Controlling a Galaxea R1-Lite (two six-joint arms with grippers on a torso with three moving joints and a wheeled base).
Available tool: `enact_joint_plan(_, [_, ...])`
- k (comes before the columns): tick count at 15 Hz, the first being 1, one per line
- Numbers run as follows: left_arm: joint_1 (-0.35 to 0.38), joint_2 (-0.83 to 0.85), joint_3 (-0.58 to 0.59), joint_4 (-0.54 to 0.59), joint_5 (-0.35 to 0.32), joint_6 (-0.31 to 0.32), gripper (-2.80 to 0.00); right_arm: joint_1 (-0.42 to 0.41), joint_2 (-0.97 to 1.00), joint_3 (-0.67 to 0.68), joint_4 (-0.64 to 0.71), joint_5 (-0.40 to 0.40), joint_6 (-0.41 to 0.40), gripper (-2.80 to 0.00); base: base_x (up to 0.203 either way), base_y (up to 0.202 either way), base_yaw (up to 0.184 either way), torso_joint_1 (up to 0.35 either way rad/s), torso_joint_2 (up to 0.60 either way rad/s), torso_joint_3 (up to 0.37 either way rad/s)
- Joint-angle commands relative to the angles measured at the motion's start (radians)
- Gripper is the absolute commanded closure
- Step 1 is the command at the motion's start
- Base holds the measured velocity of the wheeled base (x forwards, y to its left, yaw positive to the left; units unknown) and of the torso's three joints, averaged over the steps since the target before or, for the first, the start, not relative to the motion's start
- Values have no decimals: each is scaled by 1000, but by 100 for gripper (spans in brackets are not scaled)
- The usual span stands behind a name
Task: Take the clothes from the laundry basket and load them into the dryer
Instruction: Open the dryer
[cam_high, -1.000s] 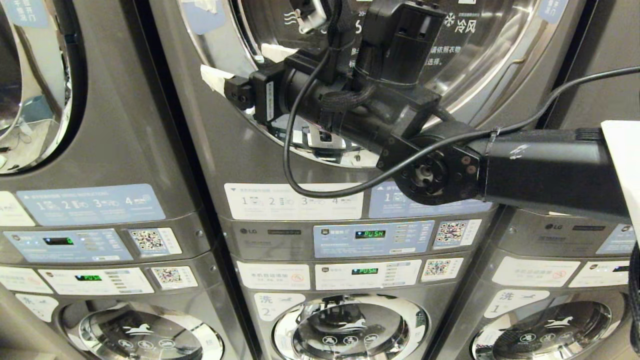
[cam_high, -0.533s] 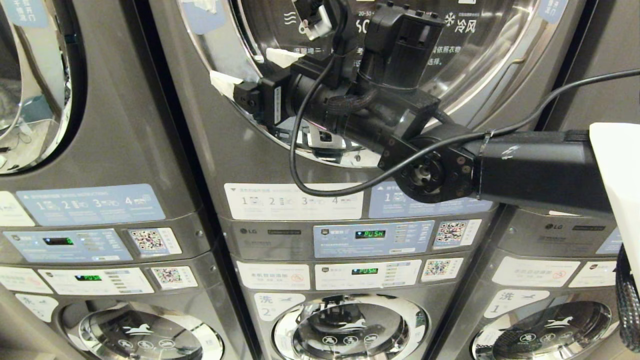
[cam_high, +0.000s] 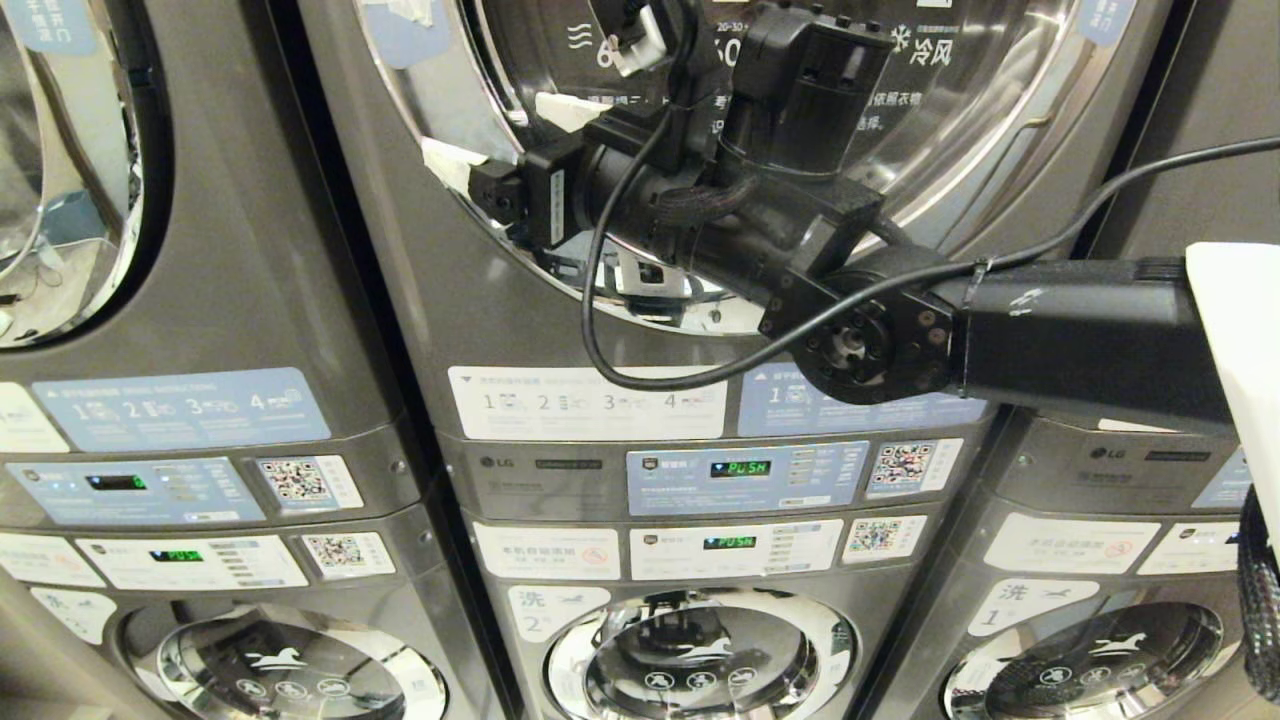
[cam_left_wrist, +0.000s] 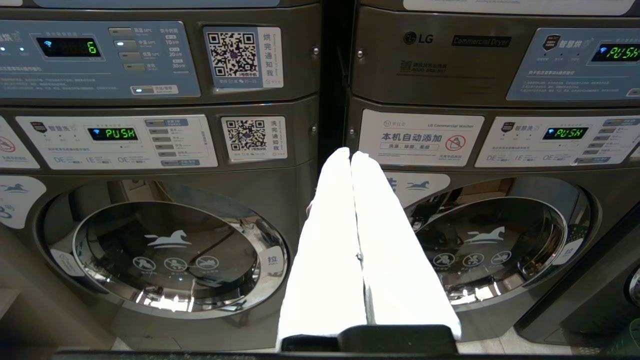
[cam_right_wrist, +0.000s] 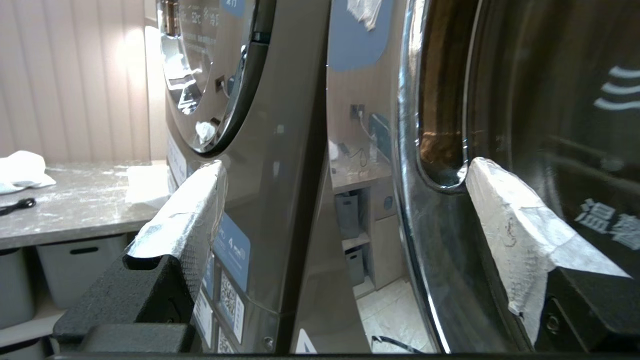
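Grey steel machines are filling my head view: three stacked units side by side, each with a round door below. I'm holding the right arm (cam_high: 1000, 330) stretched leftward across the middle dryer (cam_high: 480, 300), with the right gripper (cam_high: 500, 170) at the left rim of its chrome door (cam_high: 960, 150). Its two white-taped fingers (cam_right_wrist: 515, 235) are standing wide apart, holding nothing. The left gripper (cam_left_wrist: 352, 155) is pointing at the lower machines, fingers pressed together. I'm seeing a white cloth on a counter, with bins under it.
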Motion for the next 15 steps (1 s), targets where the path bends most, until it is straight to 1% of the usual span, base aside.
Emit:
enact_joint_plan(1, [0, -2, 0, 0, 0, -1, 0, 0, -40, 2, -2, -9, -1, -280, 0, 0, 0, 0, 0, 0])
enact_joint_plan(8, [0, -2, 0, 1, 0, -1, 0, -4, -44, 4, 4, -28, -5, -280, 0, 0, 0, 0, 0, 0])
enact_joint_plan(11, [0, -2, 0, 0, 0, 0, 0, -4, -61, 4, 9, -28, -38, -280, 0, 0, 0, 0, 0, 0])
enact_joint_plan(15, [0, -2, 0, 0, 0, -1, 0, -5, -101, 4, 94, -26, -38, -280, 0, 0, 0, 0, 0, 0])
